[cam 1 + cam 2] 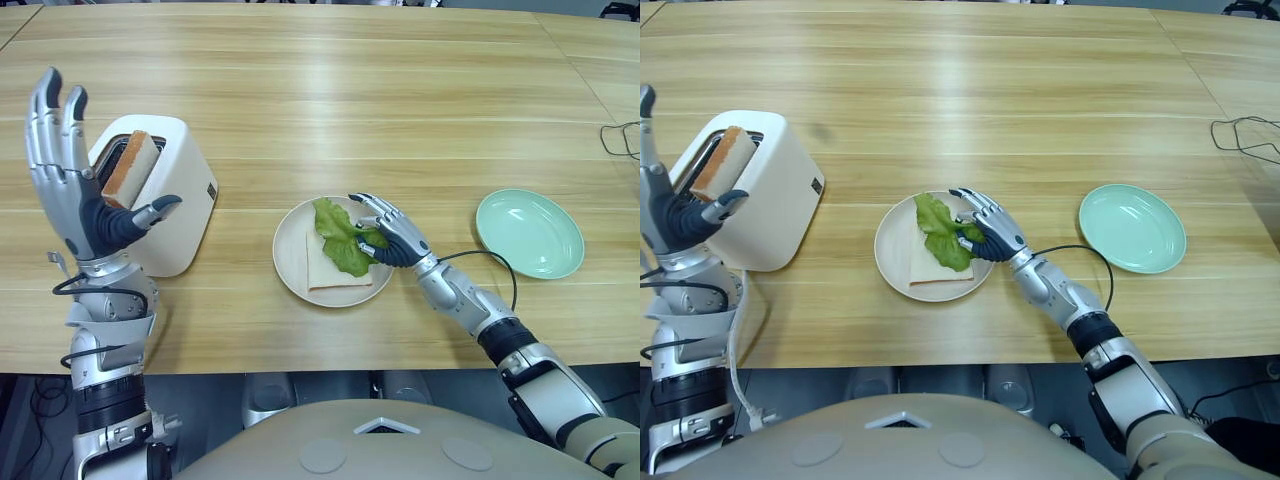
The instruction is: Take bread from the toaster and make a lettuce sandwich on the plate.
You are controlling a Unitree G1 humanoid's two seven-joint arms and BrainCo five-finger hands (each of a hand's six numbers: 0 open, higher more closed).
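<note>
Right hand (392, 232): fingers mostly open, at the right edge of lettuce (338, 238). Leaf lies on bread slice (330, 272) on plate (290, 262), near centre. Left hand (70, 190): fingers spread, upright, holding nothing, beside toaster (180, 200); second slice (130, 168) protrudes.

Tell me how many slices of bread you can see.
2. One slice sticks up from the toaster; a second slice lies on the beige plate under the lettuce. The toaster's other slot may hide another.

Silver-grey jointed left hand (75, 195) and right hand (395, 236) have black palms and black cables (478, 250).
</note>
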